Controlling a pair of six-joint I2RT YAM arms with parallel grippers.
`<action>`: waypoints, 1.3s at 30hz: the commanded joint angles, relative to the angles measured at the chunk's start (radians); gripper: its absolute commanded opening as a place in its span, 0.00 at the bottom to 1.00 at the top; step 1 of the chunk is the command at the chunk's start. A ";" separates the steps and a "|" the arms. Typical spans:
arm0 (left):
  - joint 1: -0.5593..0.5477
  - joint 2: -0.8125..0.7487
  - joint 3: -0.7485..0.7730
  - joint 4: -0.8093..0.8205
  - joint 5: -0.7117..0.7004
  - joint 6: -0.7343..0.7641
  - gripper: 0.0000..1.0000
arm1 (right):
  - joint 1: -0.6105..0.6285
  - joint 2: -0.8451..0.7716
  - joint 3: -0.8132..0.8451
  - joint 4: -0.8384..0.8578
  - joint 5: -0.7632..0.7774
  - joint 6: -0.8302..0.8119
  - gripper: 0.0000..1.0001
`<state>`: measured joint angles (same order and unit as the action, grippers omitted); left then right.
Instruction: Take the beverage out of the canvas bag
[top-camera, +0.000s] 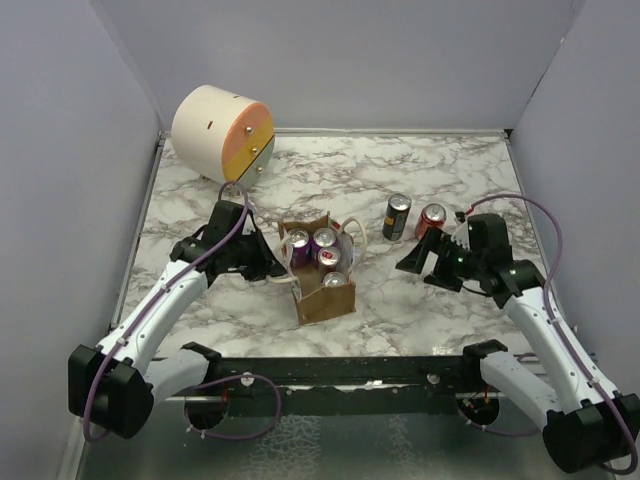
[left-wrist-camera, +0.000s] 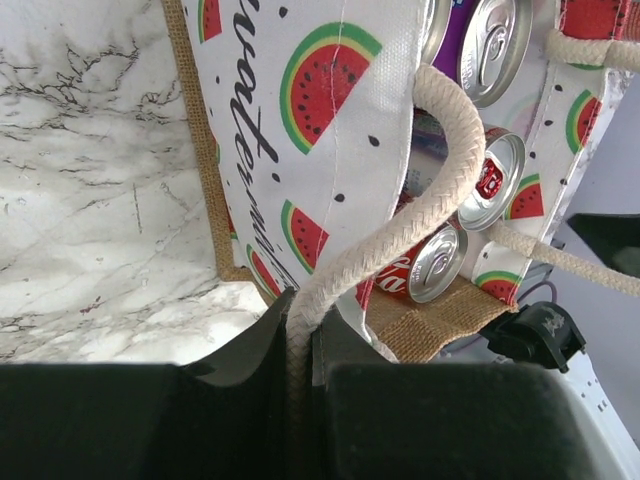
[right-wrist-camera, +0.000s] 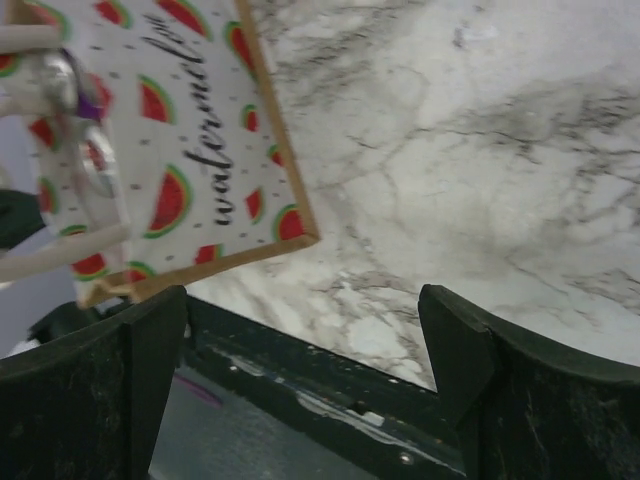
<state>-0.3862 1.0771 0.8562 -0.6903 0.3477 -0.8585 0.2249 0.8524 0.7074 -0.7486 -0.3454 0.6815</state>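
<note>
My left gripper pinches white rope handle of tan canvas bag; empty, spread right gripper next reaches leftward for the other handle.

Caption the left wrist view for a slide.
Left pincer shut on the rope handle of the bag, cans inside.

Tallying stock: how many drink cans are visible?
6. Four sit in the canvas bag; a dark can and a red can stand right of it. More may hide underneath.
</note>
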 joint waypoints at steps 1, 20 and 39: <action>0.001 0.016 0.005 -0.017 0.020 0.002 0.00 | 0.019 0.049 0.159 0.107 -0.211 0.050 1.00; 0.018 0.061 0.092 -0.057 -0.033 0.033 0.00 | 0.560 0.670 0.954 0.013 0.153 -0.308 0.98; 0.024 0.008 0.040 -0.057 -0.019 -0.017 0.00 | 0.761 0.933 1.030 -0.230 0.639 -0.329 0.95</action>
<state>-0.3676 1.1248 0.9276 -0.7486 0.3325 -0.8486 0.9821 1.7859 1.7634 -0.9516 0.2340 0.3248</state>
